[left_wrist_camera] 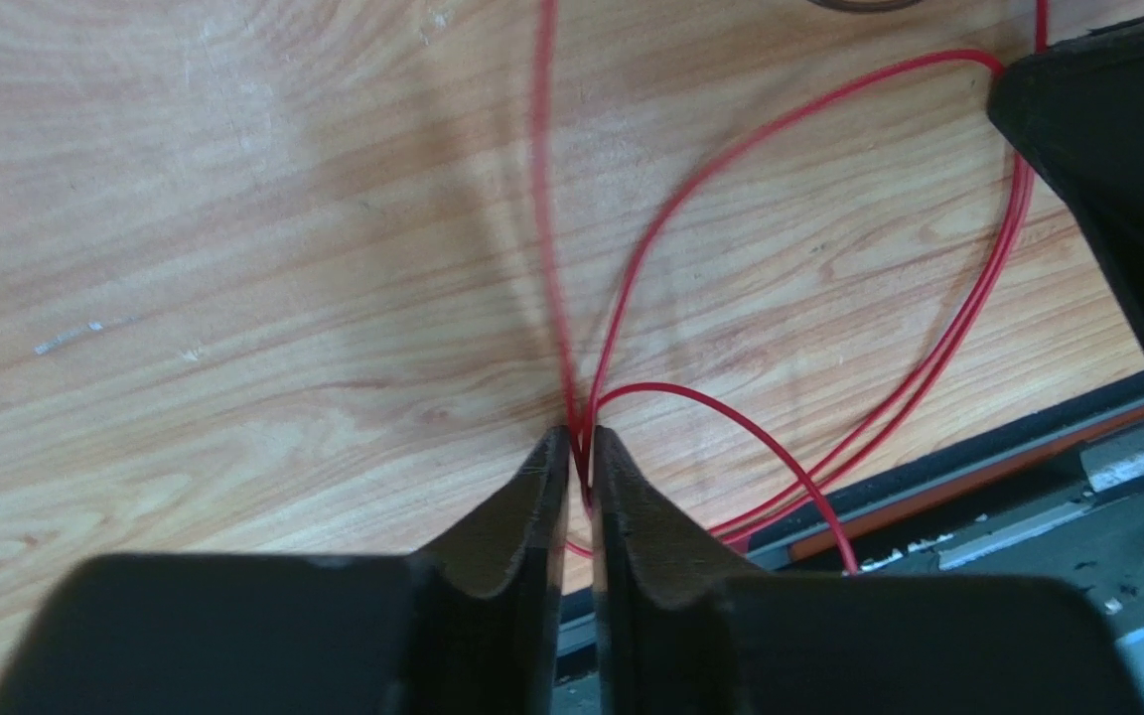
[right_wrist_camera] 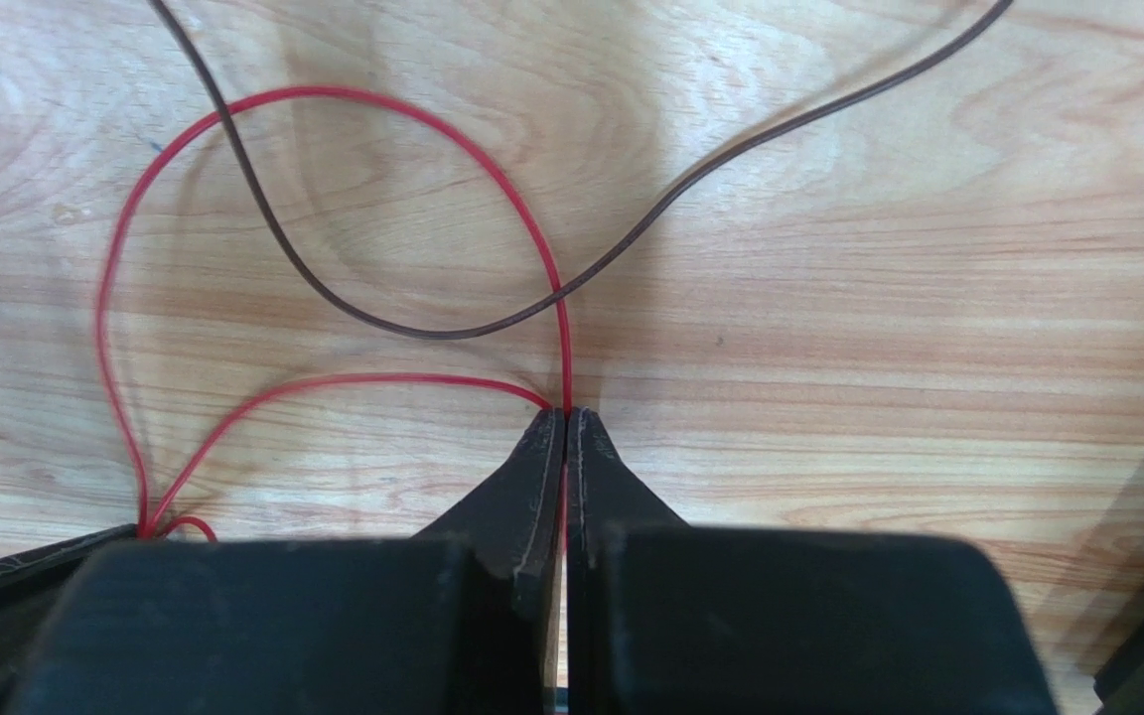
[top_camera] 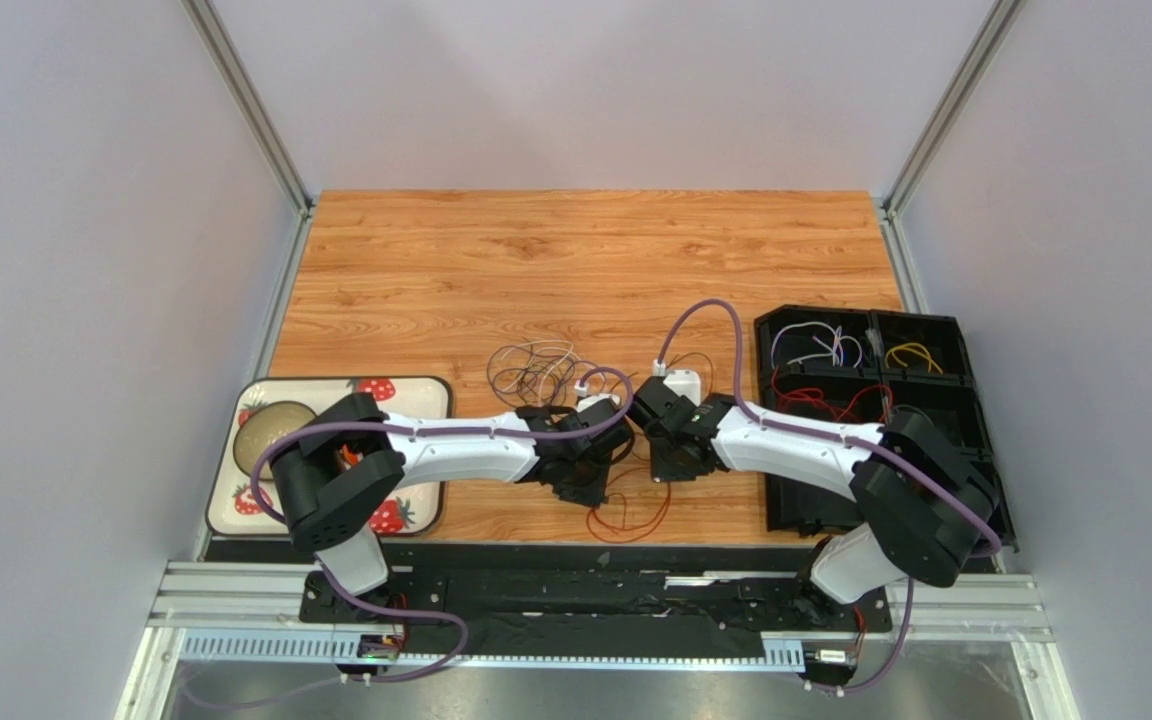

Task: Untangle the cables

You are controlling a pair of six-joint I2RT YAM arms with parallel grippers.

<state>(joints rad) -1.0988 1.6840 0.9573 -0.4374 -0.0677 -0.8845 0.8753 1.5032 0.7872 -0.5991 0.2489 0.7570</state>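
My table (left_wrist_camera: 235,224) is smooth wood-grain laminate, lightly scuffed — I read the left claw (left_wrist_camera: 578,441) as matt black plastic, the red cable (left_wrist_camera: 542,179) as glossy.

Thin red cable (right_wrist_camera: 563,335), loosely looped

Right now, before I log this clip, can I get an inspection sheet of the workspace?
Surface: wooden table, lightly scuffed.
Job's things: red cable looped near the front edge, dark cable crossing it, grey tangle further back.
Clutter: strawberry tray left, black bin right holding wires.
Claws: left claw and right claw both shut on the red cable.
Cables: purple hoses along both arms.
Surroundings: plain grey walls.
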